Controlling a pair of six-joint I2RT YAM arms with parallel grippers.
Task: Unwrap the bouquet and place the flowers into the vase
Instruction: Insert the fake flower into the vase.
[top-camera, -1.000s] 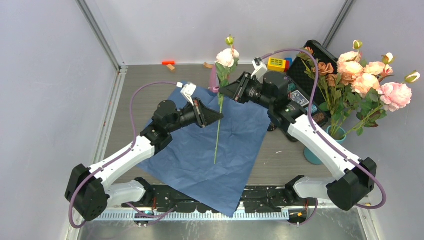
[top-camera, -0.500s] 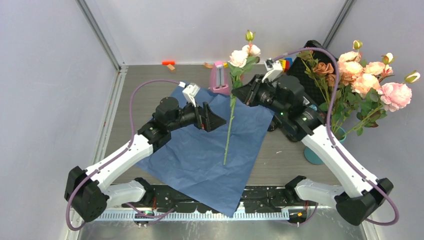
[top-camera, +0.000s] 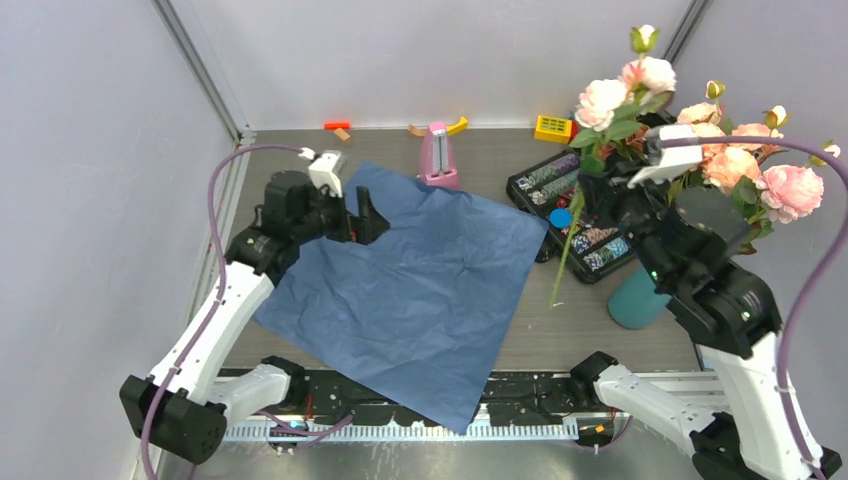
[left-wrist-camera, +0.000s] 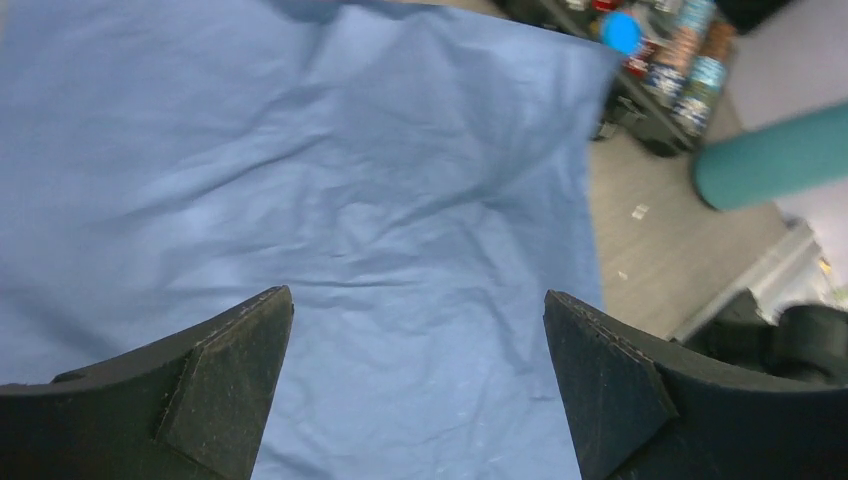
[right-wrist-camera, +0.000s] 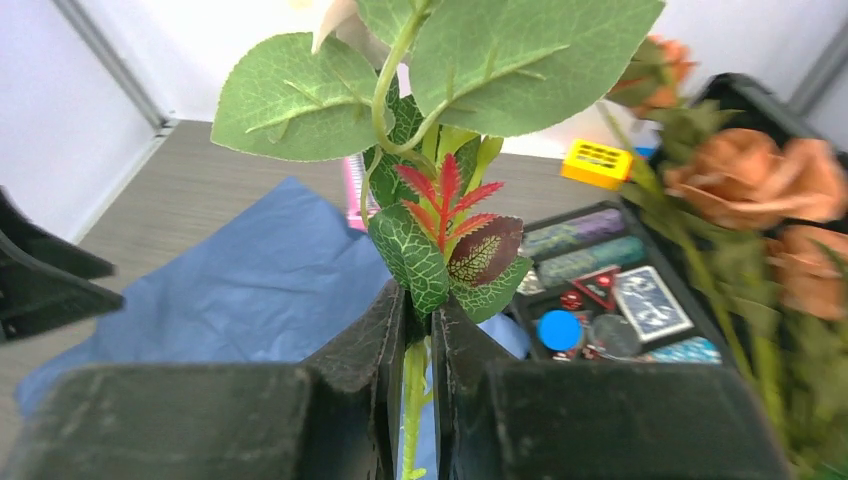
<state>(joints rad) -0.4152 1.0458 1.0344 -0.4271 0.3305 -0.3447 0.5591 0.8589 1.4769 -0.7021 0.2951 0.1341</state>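
The top view is bright and evenly lit from overhead, with a cool lilac cast on the walls (top-camera: 90, 180), no glare, and only faint, soft-edged shadows on the desk (top-camera: 540, 345) and the creased blue paper (top-camera: 420, 290). In the left wrist view the paper is flatly lit and clear at the centre, while the teal vase (left-wrist-camera: 770, 155) and the far corner smear into blur and the near jaws stand as dark, grainy shapes. The right wrist view holds the flower (right-wrist-camera: 480, 50) crisp close to the lens, with the roses (right-wrist-camera: 770, 180) at the right out of focus.
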